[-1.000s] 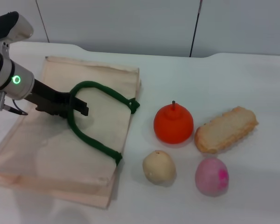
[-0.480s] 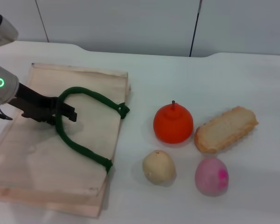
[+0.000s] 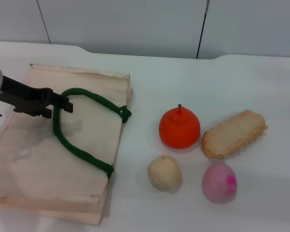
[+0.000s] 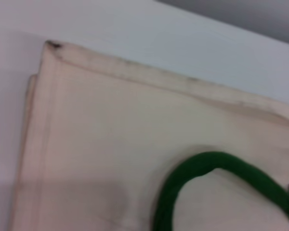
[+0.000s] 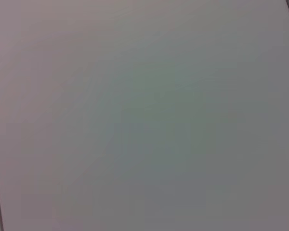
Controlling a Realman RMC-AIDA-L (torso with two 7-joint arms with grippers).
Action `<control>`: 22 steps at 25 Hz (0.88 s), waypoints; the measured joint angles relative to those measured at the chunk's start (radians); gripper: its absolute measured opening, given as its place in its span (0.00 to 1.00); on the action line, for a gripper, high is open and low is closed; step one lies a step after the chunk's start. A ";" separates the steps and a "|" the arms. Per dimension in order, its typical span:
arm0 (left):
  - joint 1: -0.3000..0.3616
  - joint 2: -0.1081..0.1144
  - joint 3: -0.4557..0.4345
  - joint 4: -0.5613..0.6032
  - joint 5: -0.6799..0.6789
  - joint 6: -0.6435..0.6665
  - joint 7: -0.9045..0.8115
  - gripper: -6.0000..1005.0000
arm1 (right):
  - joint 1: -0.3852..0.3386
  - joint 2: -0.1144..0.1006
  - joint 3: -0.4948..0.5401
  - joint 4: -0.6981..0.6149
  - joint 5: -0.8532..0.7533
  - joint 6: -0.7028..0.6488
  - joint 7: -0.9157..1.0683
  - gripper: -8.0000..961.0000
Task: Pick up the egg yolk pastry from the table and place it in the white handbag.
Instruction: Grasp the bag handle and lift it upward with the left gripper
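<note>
At the far left of the head view you see the left gripper (image 3: 63, 104), dark and reaching in from the edge over the white handbag (image 3: 34, 164). Its fingers are closed on the green handle (image 3: 79, 150) near the top of the loop, and the loop stands a little raised off the cloth there. The handbag lies flat on the white table (image 3: 183, 77), with its long side running away from you, and the handle curves down to its right edge, where the two ends are fixed. In the left wrist view you see only one corner of the same bag (image 4: 86, 134) and a piece of the green handle (image 4: 202, 168); the fingers themselves do not show there. Going to the right, the egg yolk pastry (image 3: 164, 172) sits on the table near the bag's lower right corner but apart from it, not touched by anything. Just behind it stands the orange fruit (image 3: 179, 127) with a short stem. Further right the bread slice (image 3: 233, 134) lies tilted, close beside the fruit, and in front of it rests the pink ball (image 3: 219, 181), near the pastry. You cannot see the right gripper; its wrist camera shows only a plain grey surface.
</note>
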 joint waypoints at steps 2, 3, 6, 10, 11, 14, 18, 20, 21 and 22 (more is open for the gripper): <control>0.003 0.001 0.000 -0.009 -0.008 0.012 0.006 0.75 | 0.000 0.000 0.002 0.000 0.000 0.000 0.000 0.91; 0.004 0.001 0.000 -0.010 -0.007 0.011 0.007 0.75 | 0.000 0.000 0.002 0.000 0.000 0.000 0.000 0.91; 0.001 0.001 0.000 -0.002 0.003 0.005 0.008 0.75 | 0.000 0.000 0.002 -0.002 0.001 0.000 0.001 0.91; -0.004 0.001 0.000 0.040 0.030 -0.035 0.002 0.75 | 0.003 0.000 0.002 -0.003 0.002 0.000 0.003 0.91; -0.005 0.001 0.000 0.060 0.039 -0.052 -0.002 0.75 | 0.003 0.000 0.002 -0.003 0.002 0.000 0.003 0.91; -0.011 0.007 0.000 0.121 0.072 -0.104 -0.019 0.75 | 0.004 0.000 0.002 -0.004 0.002 0.000 0.003 0.91; -0.025 0.011 0.000 0.181 0.114 -0.168 -0.041 0.75 | 0.006 0.000 0.002 -0.004 0.002 0.000 0.003 0.91; -0.030 0.011 0.000 0.191 0.121 -0.179 -0.045 0.75 | 0.008 0.000 0.002 -0.003 0.002 0.000 0.004 0.91; -0.033 0.011 0.000 0.193 0.125 -0.181 -0.047 0.75 | 0.008 0.000 0.002 -0.003 0.002 0.000 0.004 0.91; -0.036 0.011 0.000 0.193 0.131 -0.182 -0.050 0.75 | 0.009 0.001 0.002 -0.003 0.002 0.000 0.004 0.91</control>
